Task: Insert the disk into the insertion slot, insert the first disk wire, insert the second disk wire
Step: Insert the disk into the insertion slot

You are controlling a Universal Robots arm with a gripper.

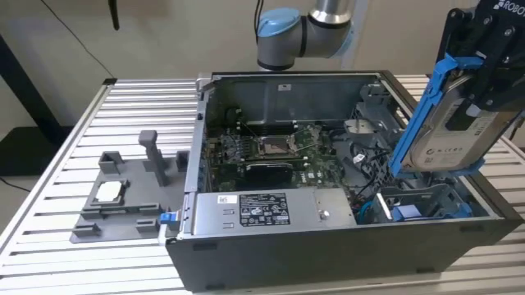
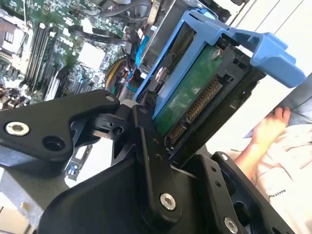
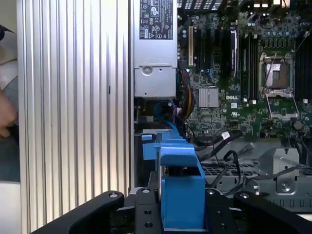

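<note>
Gripper (image 1: pixel 478 80) is pinched on the disk (image 1: pixel 447 132) at its upper end. The disk hangs about upright over the near corner of the computer case (image 1: pixel 328 261), at the exterior view's right. The slot (image 1: pixel 422 200) sits just below the disk's low end; they look apart, so not in yet. In the second wrist view the disk's connector (image 2: pixel 200 105) is bare, no wire. To do this well, imo: square the disk w/ the slot walls, keep it upright, go down slow & straight, and keep the black cables (image 1: pixel 365 163) beside the slot from getting trapped.
</note>
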